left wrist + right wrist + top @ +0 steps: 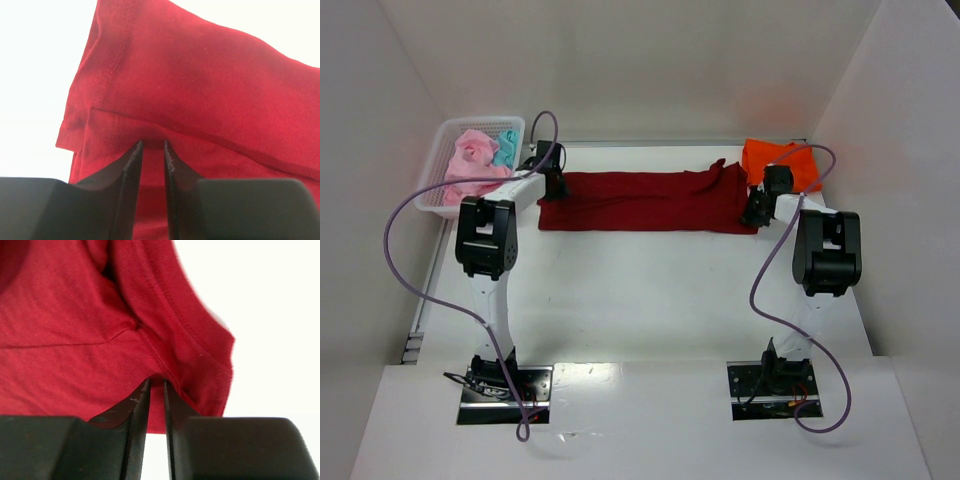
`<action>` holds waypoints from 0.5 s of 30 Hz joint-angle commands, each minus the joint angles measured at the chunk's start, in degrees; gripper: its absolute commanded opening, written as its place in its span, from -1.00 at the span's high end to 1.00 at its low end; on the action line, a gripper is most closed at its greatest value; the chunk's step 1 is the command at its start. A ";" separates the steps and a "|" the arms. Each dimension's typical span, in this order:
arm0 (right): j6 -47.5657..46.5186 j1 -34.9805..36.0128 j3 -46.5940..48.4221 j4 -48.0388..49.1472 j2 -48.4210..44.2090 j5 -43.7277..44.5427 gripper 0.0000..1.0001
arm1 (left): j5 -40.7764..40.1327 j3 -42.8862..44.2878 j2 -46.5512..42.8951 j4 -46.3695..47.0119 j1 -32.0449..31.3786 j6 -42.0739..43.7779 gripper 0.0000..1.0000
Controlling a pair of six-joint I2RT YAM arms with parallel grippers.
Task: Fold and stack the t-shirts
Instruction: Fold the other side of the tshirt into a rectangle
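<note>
The dark red t-shirt [645, 200] lies as a long folded strip across the far part of the table. My left gripper [556, 184] is at its left end, shut on the cloth; the left wrist view shows red cloth [200, 85] pinched between the fingers [131, 170]. My right gripper [756, 208] is at its right end, shut on the red cloth's edge [190, 355]. The orange t-shirt [775, 160] lies folded behind the right gripper. Pink t-shirts [470, 165] and the teal t-shirt [506, 150] sit in the basket.
The white mesh basket [445, 140] stands at the far left, beside the left arm. White walls close in the table on the left, back and right. Purple cables loop over both arms.
</note>
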 commanded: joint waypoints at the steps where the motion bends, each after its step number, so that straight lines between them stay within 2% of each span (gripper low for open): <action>1: -0.57 -1.79 -0.68 -1.83 -1.41 4.92 0.57 | -0.76 2.76 1.86 -0.92 0.44 -1.00 0.39; 5: -0.57 -1.79 -0.68 -2.45 -1.93 5.53 0.59 | -0.76 3.28 1.86 -1.44 0.96 -1.00 0.45; 15: -0.04 -2.32 -1.21 -4.46 -3.69 9.57 0.61 | -1.37 2.76 1.33 -1.44 2.02 -0.40 0.45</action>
